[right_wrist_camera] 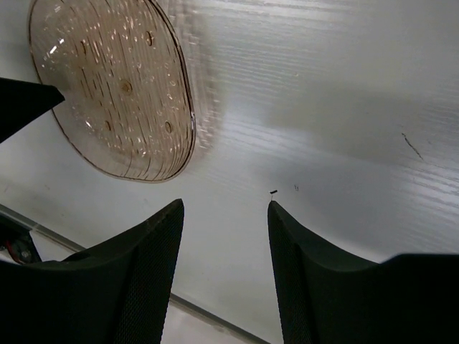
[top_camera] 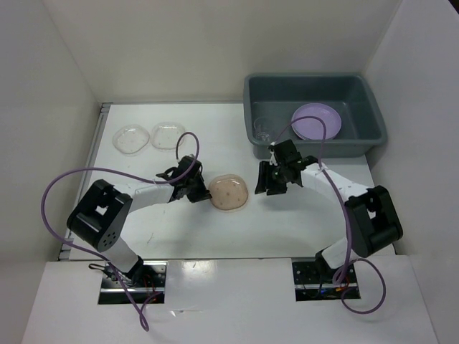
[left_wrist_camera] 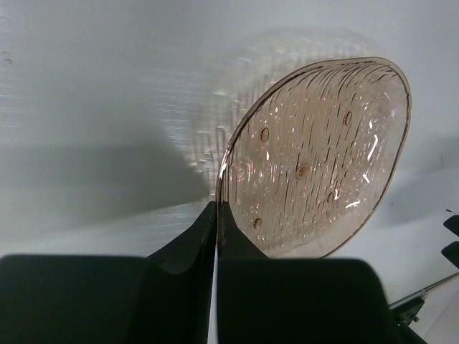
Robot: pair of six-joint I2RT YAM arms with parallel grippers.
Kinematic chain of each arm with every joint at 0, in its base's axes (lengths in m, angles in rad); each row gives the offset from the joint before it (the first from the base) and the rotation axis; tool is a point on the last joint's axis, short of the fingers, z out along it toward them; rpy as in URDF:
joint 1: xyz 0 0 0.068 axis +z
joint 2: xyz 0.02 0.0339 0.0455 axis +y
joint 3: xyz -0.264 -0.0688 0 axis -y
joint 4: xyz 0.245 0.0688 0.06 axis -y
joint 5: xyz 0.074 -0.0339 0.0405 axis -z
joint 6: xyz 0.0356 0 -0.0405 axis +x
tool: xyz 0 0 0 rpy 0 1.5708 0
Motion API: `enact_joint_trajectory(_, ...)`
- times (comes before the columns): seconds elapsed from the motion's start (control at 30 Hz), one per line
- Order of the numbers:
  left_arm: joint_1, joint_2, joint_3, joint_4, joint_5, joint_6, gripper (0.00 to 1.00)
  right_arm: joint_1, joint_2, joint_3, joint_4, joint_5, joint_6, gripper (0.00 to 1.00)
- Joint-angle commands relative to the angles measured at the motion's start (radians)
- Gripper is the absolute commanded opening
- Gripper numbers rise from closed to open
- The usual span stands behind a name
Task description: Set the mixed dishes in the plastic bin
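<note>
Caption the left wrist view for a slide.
Left gripper shut on the tan plate's rim, white table behind.

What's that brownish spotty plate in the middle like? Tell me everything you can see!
The tan plate is small, shallow and rounded, see-through plastic with fine ridges and dark speckles. It is near the middle of the table. The left claw is shut on its rim; whether it touches the table I cannot tell.

The right end effector (right_wrist_camera: 226,206) holds its fingers (right_wrist_camera: 154,244) apart above the white tabletop (right_wrist_camera: 337,107); a tan speckled plate (right_wrist_camera: 115,86) is at upper left.
</note>
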Motion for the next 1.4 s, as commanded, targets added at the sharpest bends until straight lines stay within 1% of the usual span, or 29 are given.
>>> enact_joint_trajectory(0.0, 0.002, 0.011, 0.026, -0.013, 0.001, 0.036, 0.00, 0.013, 0.016, -0.009, 0.102, -0.010, 0.005, 0.56)
enact_joint_trajectory(0.17, 0.002, 0.020, 0.035, -0.013, 0.001, 0.036, 0.00, 0.013, 0.064, -0.009, 0.159, -0.100, 0.028, 0.56)
enact_joint_trajectory(0.33, 0.002, 0.020, 0.035, -0.013, 0.001, 0.036, 0.00, 0.013, 0.142, 0.012, 0.182, -0.109, 0.028, 0.56)
enact_joint_trajectory(0.57, 0.002, 0.020, 0.035, -0.013, -0.008, 0.045, 0.00, 0.022, 0.180, 0.012, 0.211, -0.118, 0.038, 0.56)
enact_joint_trajectory(0.73, 0.002, 0.020, 0.045, -0.013, -0.008, 0.055, 0.00, 0.051, 0.203, 0.012, 0.271, -0.132, 0.077, 0.56)
enact_joint_trajectory(0.9, 0.002, 0.020, 0.045, -0.013, -0.008, 0.055, 0.00, 0.060, 0.235, 0.012, 0.280, -0.123, 0.086, 0.56)
enact_joint_trajectory(1.03, 0.002, 0.020, 0.045, -0.013, -0.008, 0.055, 0.00, 0.070, 0.255, 0.012, 0.289, -0.114, 0.097, 0.48)
enact_joint_trajectory(1.07, 0.002, 0.020, 0.045, -0.013, -0.008, 0.055, 0.00, 0.070, 0.255, 0.012, 0.289, -0.114, 0.097, 0.43)
enact_joint_trajectory(1.13, 0.002, 0.029, 0.054, -0.013, -0.008, 0.055, 0.00, 0.070, 0.255, 0.012, 0.289, -0.105, 0.106, 0.40)
enact_joint_trajectory(1.17, 0.002, 0.029, 0.054, -0.013, -0.008, 0.055, 0.00, 0.070, 0.255, 0.012, 0.289, -0.105, 0.106, 0.34)
enact_joint_trajectory(1.2, 0.002, 0.029, 0.054, -0.013, -0.008, 0.055, 0.00, 0.070, 0.255, 0.012, 0.289, -0.094, 0.106, 0.32)
enact_joint_trajectory(1.23, 0.002, 0.029, 0.054, -0.013, -0.008, 0.055, 0.02, 0.070, 0.255, 0.012, 0.289, -0.094, 0.106, 0.32)
enact_joint_trajectory(1.27, 0.002, 0.029, 0.054, -0.013, -0.008, 0.055, 0.04, 0.070, 0.255, 0.021, 0.289, -0.094, 0.106, 0.29)
enact_joint_trajectory(1.3, 0.002, 0.029, 0.054, -0.013, -0.008, 0.055, 0.11, 0.070, 0.265, 0.021, 0.289, -0.094, 0.106, 0.26)
enact_joint_trajectory(1.33, 0.002, 0.029, 0.054, -0.002, 0.001, 0.055, 0.21, 0.070, 0.265, 0.021, 0.289, -0.085, 0.106, 0.25)
enact_joint_trajectory(1.37, 0.002, 0.029, 0.054, -0.002, 0.001, 0.064, 0.35, 0.070, 0.265, 0.021, 0.289, -0.085, 0.106, 0.23)
